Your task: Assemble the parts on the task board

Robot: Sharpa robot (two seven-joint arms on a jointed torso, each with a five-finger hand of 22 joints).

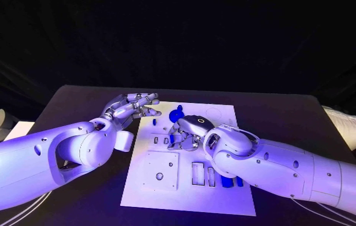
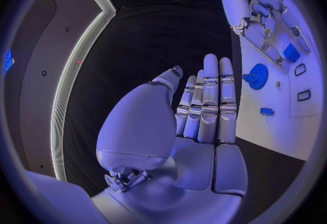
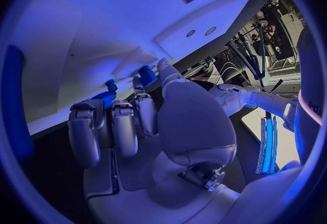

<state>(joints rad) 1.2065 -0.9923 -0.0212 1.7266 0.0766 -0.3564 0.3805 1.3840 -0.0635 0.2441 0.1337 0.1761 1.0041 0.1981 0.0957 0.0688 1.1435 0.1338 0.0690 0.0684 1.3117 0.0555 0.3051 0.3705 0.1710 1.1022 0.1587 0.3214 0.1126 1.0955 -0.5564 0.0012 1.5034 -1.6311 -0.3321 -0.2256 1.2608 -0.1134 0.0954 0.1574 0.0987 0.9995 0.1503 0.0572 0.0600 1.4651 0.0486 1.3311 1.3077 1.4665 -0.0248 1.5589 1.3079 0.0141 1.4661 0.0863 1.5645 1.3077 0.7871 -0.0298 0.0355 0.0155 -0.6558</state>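
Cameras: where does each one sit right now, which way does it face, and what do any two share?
Head view: above, looking down at the task board; both arms, left hand, right hand.
Left wrist view: behind the open left hand, facing the board's edge and blue gear.
Right wrist view: behind the right hand, close against the board.
Shared: head and left wrist views both show the gear.

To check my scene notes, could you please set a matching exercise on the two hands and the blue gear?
1 left hand
2 right hand
3 blue gear

A lies on the task board's far part
B fingers apart, holding nothing, at the board's edge
C fingers curled, above the board's middle

Pairs: 1-B, 2-C, 3-A
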